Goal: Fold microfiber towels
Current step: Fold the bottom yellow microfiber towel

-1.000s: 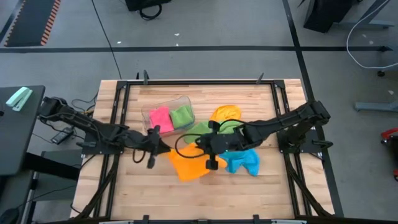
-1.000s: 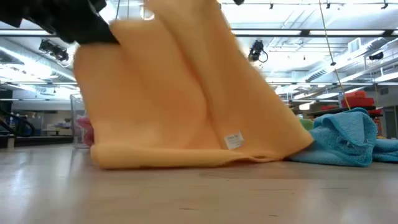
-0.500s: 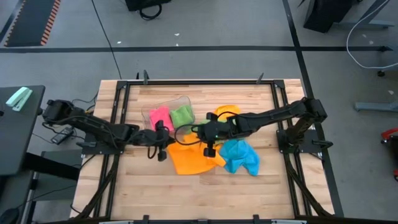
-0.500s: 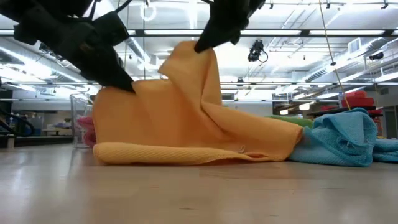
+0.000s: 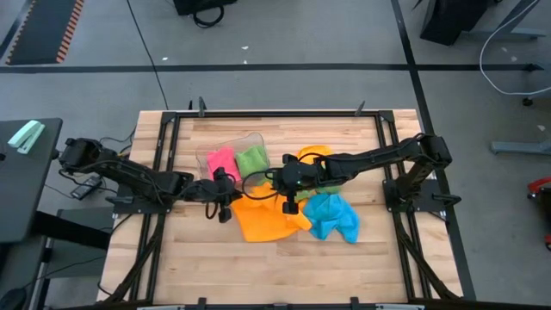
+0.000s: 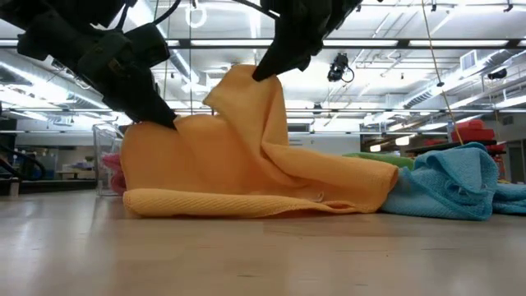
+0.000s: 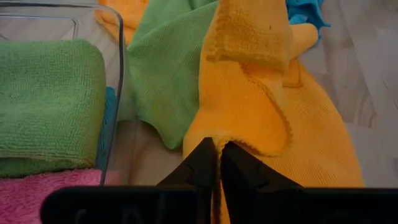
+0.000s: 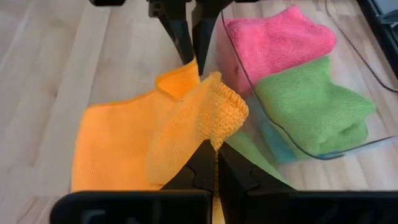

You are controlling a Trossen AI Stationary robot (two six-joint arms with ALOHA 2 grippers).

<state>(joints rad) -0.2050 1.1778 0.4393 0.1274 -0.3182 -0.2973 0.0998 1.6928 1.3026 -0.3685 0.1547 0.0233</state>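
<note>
Orange towel (image 5: 263,220) at desk (image 5: 344,267) centre, soft, light, drapes limp; left claw (image 5: 225,209) and right claw (image 5: 290,205) each pinched tight on a far corner, likely the best hold.

blue towel (image 6: 460,185) cut off at edge

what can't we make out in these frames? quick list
- Blue cloth in the clear tub: only a sliver shows under the folded green towel in both wrist views.
- Loose green towel: mostly covered by the orange towel, so its shape is unclear.
- Tub contents, low view: hidden behind the orange towel.
- Sky blue towel: cut by the low view's edge.
</note>
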